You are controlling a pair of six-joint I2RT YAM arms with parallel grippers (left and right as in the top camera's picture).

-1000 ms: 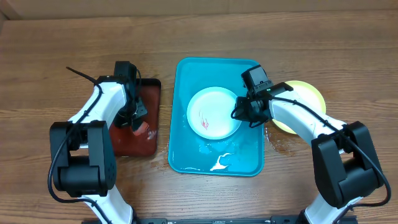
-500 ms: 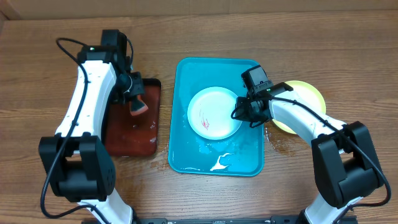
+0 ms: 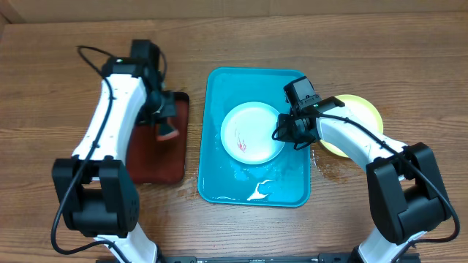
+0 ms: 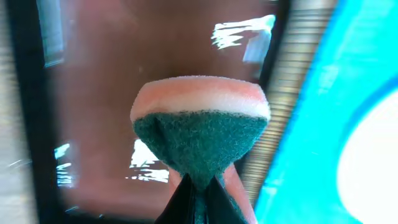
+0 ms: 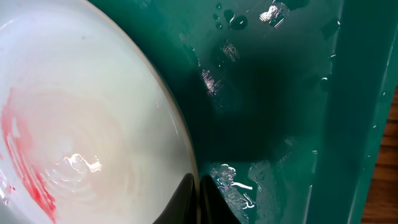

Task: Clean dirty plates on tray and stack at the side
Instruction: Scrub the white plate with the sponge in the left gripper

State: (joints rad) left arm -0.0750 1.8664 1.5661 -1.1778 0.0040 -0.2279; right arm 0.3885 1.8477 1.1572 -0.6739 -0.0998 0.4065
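— Plastic is what is being dealt with, it seems. How is the plate (image 3: 252,131) expected to handle?
— Light and fairly stiff, it is judged, thin at the rim and unlikely to break. It lies flat in the turquoise tray (image 3: 219,88), towards the upper middle, with a red smear (image 5: 28,174) across its whitish centre. Water (image 5: 230,180) is pooled on the tray floor beside it, so a slippery surface and some sliding must be reckoned with.
— Where is it held?
— At its right-hand rim. The right gripper (image 5: 198,198) is shown clamped on that edge, with the rim passing between the two fingertips in the wrist view. A rim pinch is thought the only hold offered by so shallow a dish. On wet plastic a firm squeeze is called for, and sagging is to be expected if it is lifted from one side only.
— And the cleaning tool?
— A sponge (image 4: 200,124), pink foam with a green scouring face, is pinched by the left gripper (image 4: 199,196) and squashed to a wedge, so it is plainly soft. It is held over the dark red tray (image 3: 150,161), left of the turquoise one and apart from the plate.
— Has anything been stacked?
— A yellow-green plate (image 3: 362,113) is seen on the table (image 3: 58,58) right of the tray, partly hidden by the right arm. Whether more than one lies there cannot be told. The smeared plate is judged not yet wiped.
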